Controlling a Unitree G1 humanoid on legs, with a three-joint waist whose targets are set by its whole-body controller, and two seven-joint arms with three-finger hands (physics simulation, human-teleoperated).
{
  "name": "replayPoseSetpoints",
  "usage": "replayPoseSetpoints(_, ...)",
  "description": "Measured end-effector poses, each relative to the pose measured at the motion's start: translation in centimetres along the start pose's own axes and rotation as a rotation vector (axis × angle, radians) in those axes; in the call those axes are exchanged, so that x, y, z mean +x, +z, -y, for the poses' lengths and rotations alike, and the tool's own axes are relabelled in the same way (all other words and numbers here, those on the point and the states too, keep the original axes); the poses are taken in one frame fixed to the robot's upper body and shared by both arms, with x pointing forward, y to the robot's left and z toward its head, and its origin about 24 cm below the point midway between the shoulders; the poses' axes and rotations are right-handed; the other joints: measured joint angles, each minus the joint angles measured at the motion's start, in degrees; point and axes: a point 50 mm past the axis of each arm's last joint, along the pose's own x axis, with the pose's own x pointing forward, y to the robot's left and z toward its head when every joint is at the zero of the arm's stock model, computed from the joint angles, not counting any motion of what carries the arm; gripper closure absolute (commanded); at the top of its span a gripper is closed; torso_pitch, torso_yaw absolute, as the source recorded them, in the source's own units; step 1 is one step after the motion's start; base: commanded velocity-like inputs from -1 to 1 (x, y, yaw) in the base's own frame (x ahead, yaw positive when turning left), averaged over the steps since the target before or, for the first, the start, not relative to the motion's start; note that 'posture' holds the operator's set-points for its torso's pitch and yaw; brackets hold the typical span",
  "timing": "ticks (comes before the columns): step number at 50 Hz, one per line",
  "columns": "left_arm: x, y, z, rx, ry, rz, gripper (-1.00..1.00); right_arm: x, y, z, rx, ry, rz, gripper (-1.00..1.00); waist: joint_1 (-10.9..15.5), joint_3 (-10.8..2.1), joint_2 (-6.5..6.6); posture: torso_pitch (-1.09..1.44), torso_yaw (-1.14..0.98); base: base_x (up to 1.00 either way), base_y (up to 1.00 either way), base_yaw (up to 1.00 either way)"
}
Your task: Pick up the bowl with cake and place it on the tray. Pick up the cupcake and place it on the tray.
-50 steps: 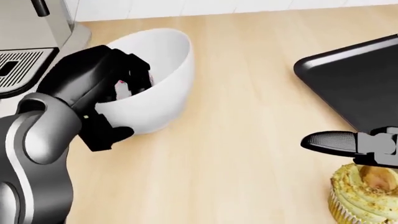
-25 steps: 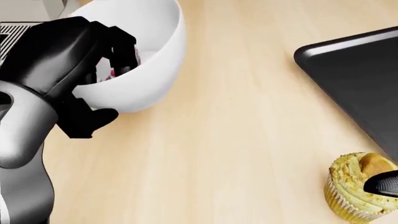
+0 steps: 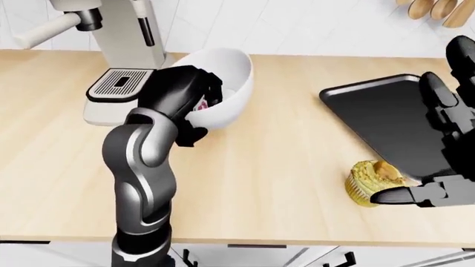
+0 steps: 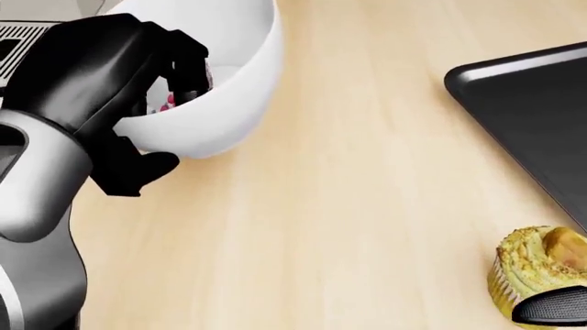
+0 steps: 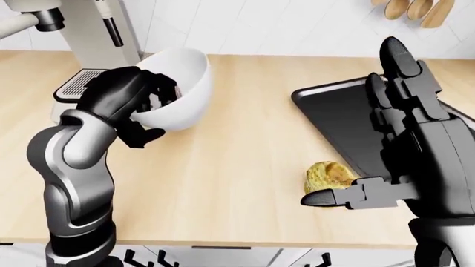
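Note:
The white bowl (image 3: 226, 83) is tipped toward the view's left beside the coffee machine, and pink cake (image 4: 168, 103) shows inside it. My left hand (image 3: 200, 114) is shut on the bowl's rim, with fingers (image 4: 188, 69) hooked inside and the thumb under the outer wall. Whether the bowl rests on the counter I cannot tell. The yellow-green cupcake (image 3: 371, 178) stands on the counter just off the black tray's (image 3: 386, 117) lower-left edge. My right hand (image 5: 363, 139) is open, its fingers upright over the tray. Its thumb lies at the cupcake's near side.
A cream coffee machine (image 3: 118, 55) with a drip grille stands at the upper left, close behind the bowl. Wooden utensils (image 3: 434, 8) hang at the top right. The counter's edge runs along the bottom of both eye views.
The head view has shifted, so the bowl now sits higher in the picture. My right thumb went from above the cupcake to below it. The left hand keeps its grip.

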Motion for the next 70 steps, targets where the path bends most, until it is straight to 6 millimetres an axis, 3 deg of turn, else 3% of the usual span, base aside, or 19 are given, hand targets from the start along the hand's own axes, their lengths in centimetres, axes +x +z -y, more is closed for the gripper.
replayPoseSetpoints(13, 0.0, 0.3, 0.1, 0.003, 0.005, 0.015, 1.00, -0.4, -0.9, -0.1, -0.067, 0.052, -0.081, -1.00, -0.20, -0.23, 0.17, 0.00, 0.00, 0.00, 0.00, 0.00)
replayPoseSetpoints(40, 0.1, 0.2, 0.4, 0.014, -0.006, 0.005, 1.00, -1.3, -6.2, -1.5, -0.122, 0.072, -0.272, -1.00, -0.23, -0.66, 0.55, 0.00, 0.00, 0.00, 0.00, 0.00)
replayPoseSetpoints(50, 0.0, 0.0, 0.7, 0.016, -0.014, 0.001, 1.00, -2.1, -6.9, -1.8, -0.135, 0.054, -0.289, -1.00, -0.34, -1.01, 1.13, 0.00, 0.00, 0.00, 0.00, 0.00)
replayPoseSetpoints(65, -0.2, 0.1, 0.8, 0.017, -0.018, 0.003, 1.00, -3.0, -6.6, -1.8, -0.208, 0.049, -0.288, 0.15, -0.27, -1.41, 0.94, 0.00, 0.00, 0.00, 0.00, 0.00)
replayPoseSetpoints(70, -0.3, 0.1, 0.7, 0.018, -0.016, 0.003, 1.00, -2.9, -6.6, -2.0, -0.206, 0.053, -0.277, 0.69, -0.27, -1.50, 0.90, 0.00, 0.00, 0.00, 0.00, 0.00)
